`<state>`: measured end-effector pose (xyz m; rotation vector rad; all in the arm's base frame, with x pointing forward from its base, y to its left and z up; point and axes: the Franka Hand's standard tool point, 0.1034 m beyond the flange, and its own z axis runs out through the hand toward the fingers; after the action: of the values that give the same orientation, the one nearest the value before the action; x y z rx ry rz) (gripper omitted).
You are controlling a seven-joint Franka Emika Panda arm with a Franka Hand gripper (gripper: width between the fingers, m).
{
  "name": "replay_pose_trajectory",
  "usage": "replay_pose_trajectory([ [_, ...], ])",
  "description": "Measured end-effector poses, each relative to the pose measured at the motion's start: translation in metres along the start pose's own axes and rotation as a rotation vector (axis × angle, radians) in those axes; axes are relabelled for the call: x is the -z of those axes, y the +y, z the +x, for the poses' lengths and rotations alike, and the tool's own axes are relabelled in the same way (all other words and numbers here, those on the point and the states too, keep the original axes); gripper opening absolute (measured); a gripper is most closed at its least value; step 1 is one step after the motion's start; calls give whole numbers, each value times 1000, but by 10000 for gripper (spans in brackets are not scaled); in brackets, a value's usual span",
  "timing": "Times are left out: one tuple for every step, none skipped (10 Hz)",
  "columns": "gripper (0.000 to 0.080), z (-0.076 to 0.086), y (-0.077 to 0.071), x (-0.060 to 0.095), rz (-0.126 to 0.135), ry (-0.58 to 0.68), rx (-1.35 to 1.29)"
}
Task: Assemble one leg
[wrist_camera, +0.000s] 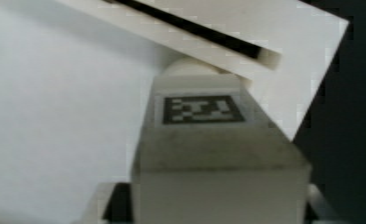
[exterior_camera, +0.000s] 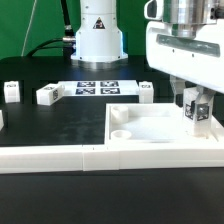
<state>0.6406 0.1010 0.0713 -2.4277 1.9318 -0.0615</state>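
Note:
My gripper (exterior_camera: 196, 110) is shut on a leg (exterior_camera: 199, 112), a small white block with a marker tag, and holds it upright over the right end of the large white panel (exterior_camera: 150, 128), by its near right corner. In the wrist view the leg (wrist_camera: 212, 140) fills the middle, its tag facing the camera, with fingers (wrist_camera: 112, 200) on both sides. The panel (wrist_camera: 64, 110) lies behind it. Round sockets (exterior_camera: 118, 113) show at the panel's left corners. The leg's lower end and the socket beneath it are hidden.
Three more white legs lie on the black table: one at the far left (exterior_camera: 12, 91), one (exterior_camera: 49, 95) beside the marker board (exterior_camera: 97, 87), one (exterior_camera: 146, 92) right of it. A white rail (exterior_camera: 60, 158) runs along the table's front. The robot base (exterior_camera: 97, 35) stands behind.

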Motion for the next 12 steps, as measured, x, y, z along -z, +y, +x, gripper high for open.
replay_pose_trajectory([
  [290, 0, 1, 0, -2, -5, -40],
  [290, 0, 1, 0, -8, -12, -111],
  [290, 0, 2, 0, -10, -15, -146],
  [290, -1, 3, 0, -15, -22, -232],
  [291, -1, 3, 0, -18, -22, -273],
  [291, -1, 3, -1, -18, -21, -255],
  [482, -2, 3, -1, -18, -22, -246],
  [482, -3, 3, -1, -15, -22, -213],
  [611, -6, 1, 0, -8, -23, -127],
  [638, -7, 1, 0, -4, -23, -15],
  [647, -7, 0, 0, -3, -21, 115],
  [647, -9, 0, 0, -2, -23, 244],
])
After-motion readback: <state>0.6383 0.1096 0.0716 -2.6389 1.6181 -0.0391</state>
